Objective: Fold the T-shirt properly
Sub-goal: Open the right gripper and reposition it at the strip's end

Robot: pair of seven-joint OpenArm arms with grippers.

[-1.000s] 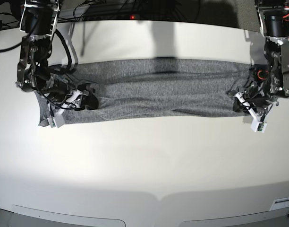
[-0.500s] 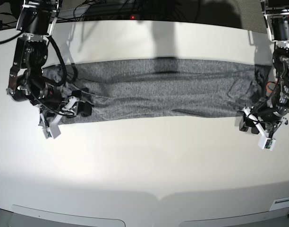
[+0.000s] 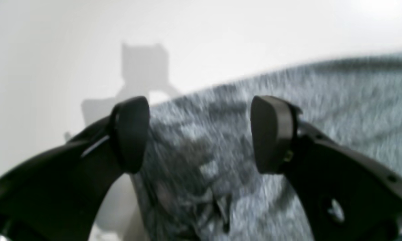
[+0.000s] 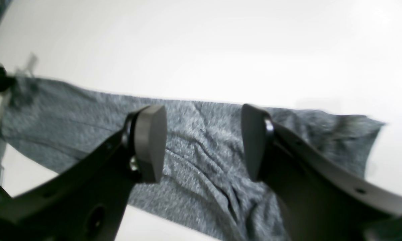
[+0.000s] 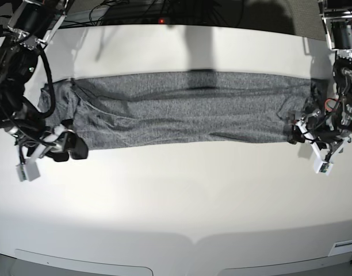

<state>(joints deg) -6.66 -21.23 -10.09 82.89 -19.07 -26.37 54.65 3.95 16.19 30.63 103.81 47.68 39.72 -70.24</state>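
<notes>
— Where is the T-shirt (image 5: 187, 106) lying?

— It is stretched as a long grey band across the upper middle of the base view, flat on the white table (image 5: 176, 195), wrinkled toward both ends; in my right wrist view it crosses the frame from the left edge to the right, and in my left wrist view it fills the lower right, blurred.

— How do your grippers stand?

— My left gripper (image 5: 297, 131) sits at the right end of the band, by the cloth's edge; its jaws are spread wide, and my left wrist view shows shirt fabric behind the gap, nothing pinched; whether a fingertip (image 3: 130, 134) touches the cloth I cannot tell through the blur. My right gripper (image 5: 69, 148) is at the lower left corner of the shirt in the base view; its jaws are also parted, with wrinkled fabric seen beyond them, and its pads (image 4: 151, 144) grasp nothing.
</notes>
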